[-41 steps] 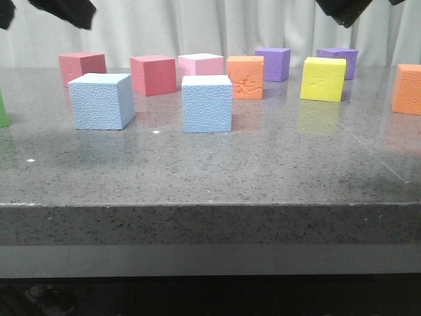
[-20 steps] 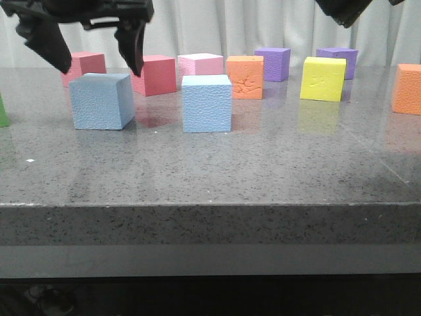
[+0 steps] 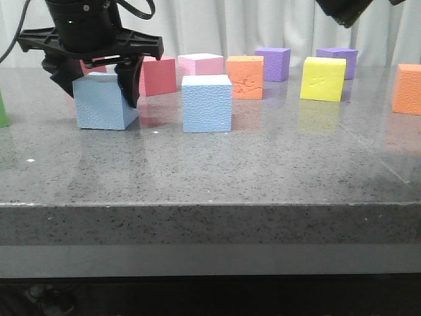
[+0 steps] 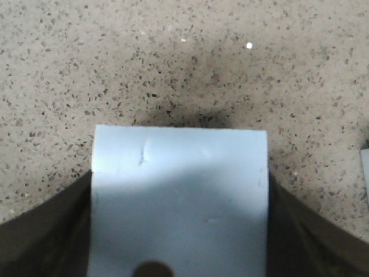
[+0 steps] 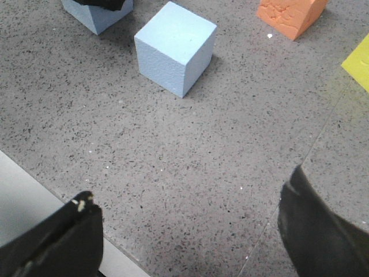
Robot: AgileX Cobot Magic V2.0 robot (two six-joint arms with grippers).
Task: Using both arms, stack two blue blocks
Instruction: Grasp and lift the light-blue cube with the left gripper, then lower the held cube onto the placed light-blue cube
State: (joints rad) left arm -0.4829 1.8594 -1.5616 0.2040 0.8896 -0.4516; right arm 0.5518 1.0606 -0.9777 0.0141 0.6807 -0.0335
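Speckled grey stone table point(image 3: 263, 164): your left gripper point(image 3: 99, 82) straddles the left pale-blue foam cube point(image 3: 102, 105), fingers beside its sides, grip unclear; your right gripper point(image 5: 190, 231) hangs spread.

The left pincer point(image 3: 97, 84) hides most of the rear red cube point(image 3: 94, 66); a green cube point(image 3: 3, 112) is cut off at the front view's left edge.

Open tabletop point(image 3: 263, 164) fronts the blocks; red cube point(image 3: 158, 75) crowds behind left blue block point(image 3: 102, 102).
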